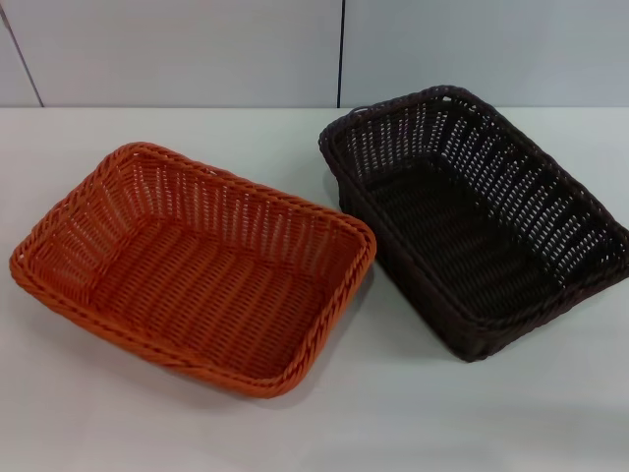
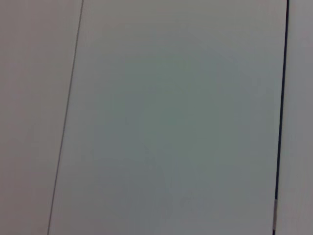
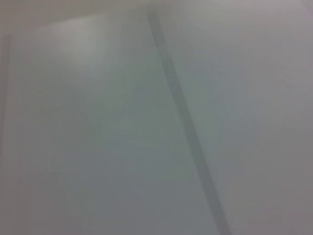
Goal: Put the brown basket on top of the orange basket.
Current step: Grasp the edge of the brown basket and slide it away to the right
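Observation:
The orange basket (image 1: 197, 265) sits on the white table at the left of the head view, empty and upright. The brown basket (image 1: 477, 221) sits to its right, empty and upright, its left long side close to the orange basket's right rim but apart from it. Neither gripper nor arm shows in the head view. The left wrist view and the right wrist view show only pale flat panels with dark seams, no basket and no fingers.
The white table (image 1: 442, 413) runs across the whole head view. A pale panelled wall (image 1: 197, 49) with dark vertical seams stands behind the baskets.

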You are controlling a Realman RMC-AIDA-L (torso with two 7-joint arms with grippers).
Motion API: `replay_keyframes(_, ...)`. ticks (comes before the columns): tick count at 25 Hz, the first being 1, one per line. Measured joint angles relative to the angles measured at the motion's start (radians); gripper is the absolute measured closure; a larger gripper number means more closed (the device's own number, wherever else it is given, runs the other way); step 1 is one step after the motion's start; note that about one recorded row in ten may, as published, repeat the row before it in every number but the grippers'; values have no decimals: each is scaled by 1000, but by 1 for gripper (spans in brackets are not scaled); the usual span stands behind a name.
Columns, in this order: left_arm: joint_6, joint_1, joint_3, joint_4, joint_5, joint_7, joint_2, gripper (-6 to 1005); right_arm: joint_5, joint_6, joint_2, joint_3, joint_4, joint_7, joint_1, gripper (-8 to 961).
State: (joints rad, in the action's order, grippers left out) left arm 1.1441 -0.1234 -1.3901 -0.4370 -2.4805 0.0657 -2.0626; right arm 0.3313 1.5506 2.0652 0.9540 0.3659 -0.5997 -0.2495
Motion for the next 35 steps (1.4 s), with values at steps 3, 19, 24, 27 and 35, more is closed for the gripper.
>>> replay_keyframes(3,16,-7,13,19,-1,0,-3,198,156,-171,7,2,210,-105,23,133)
replay_keyframes(19,9,-4,21,41,5,30,-4,198,1445,-367,-35,-69,982,-1535,-61,133)
replay_keyframes(24,1,-14,16,51,7,37,-4,198,1739,-98,-79,-169,1091,-1783,-190,133)
replay_keyframes(27,-4,-18,12,53,8,37,-4,198,1775,55,-111,-237,1137,-1794,-249,133)
replay_keyframes(35,-38,-51,11,88,18,37,-5,198,1882,516,-213,-305,1100,-1616,-434,132)
